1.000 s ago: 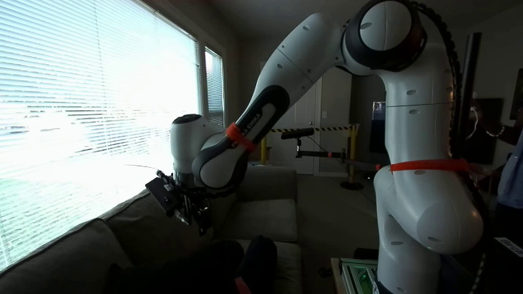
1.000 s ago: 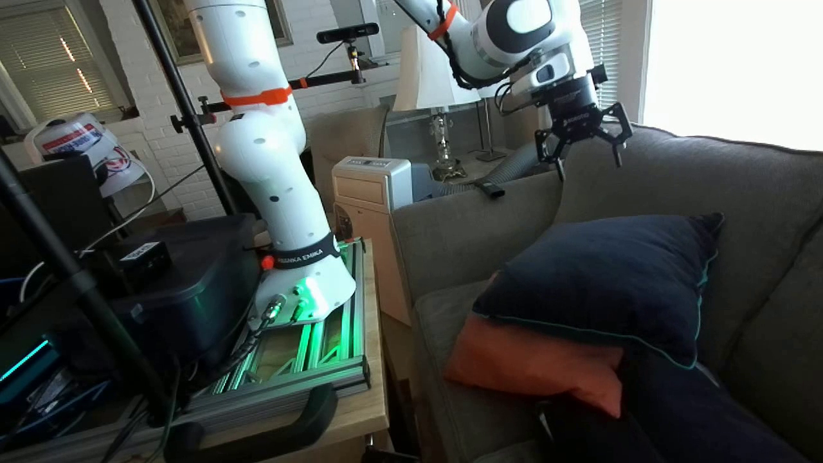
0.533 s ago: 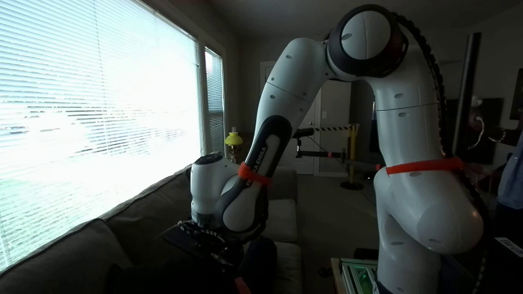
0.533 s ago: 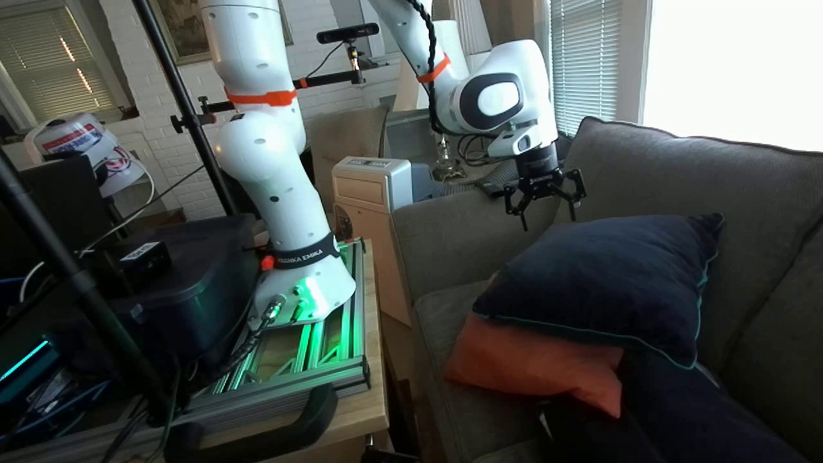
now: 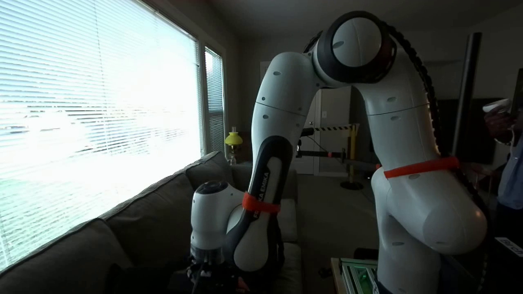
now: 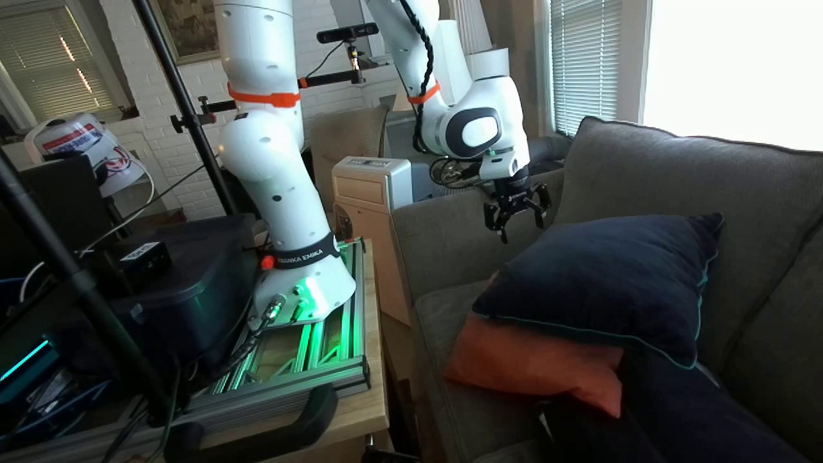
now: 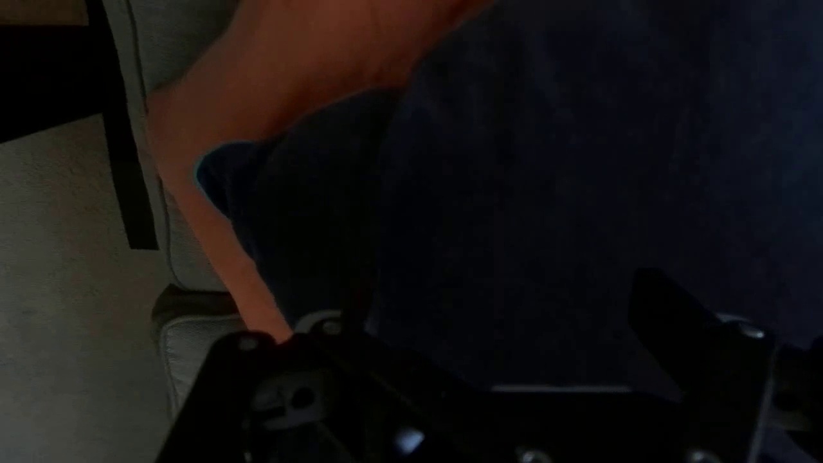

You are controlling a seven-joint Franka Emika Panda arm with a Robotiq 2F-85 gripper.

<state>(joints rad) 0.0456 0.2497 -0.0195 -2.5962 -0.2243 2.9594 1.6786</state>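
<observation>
A: Starting from the left, what stands there?

B: In an exterior view, a white, jointed robot arm (image 6: 276, 183), then a boxy beige-and-white appliance (image 6: 370, 193), then a grey fabric sofa (image 6: 463, 238).

A: And the gripper?

B: The black, two-fingered gripper (image 6: 522, 232) hangs over the sofa. Its fingers are spread wide, with nothing pinched between them.

A: What lies further right?

B: An orange cloth cushion (image 6: 533, 360) on the sofa and, lying on top of it and reaching further right, a navy cloth cushion with teal piping (image 6: 604, 276). The wrist view shows the navy one beneath the gripper. The fingertips look apart from it, though that view is too dark to confirm.

A: Which step would you call this?

B: My judgement: lining up over the navy cushion, ahead of any grip.

A: So the next move calls for what?

B: Lowering with the fingers wide, I'd say, to straddle an edge or fold before squeezing; the plump middle would probably be harder to catch.
</observation>
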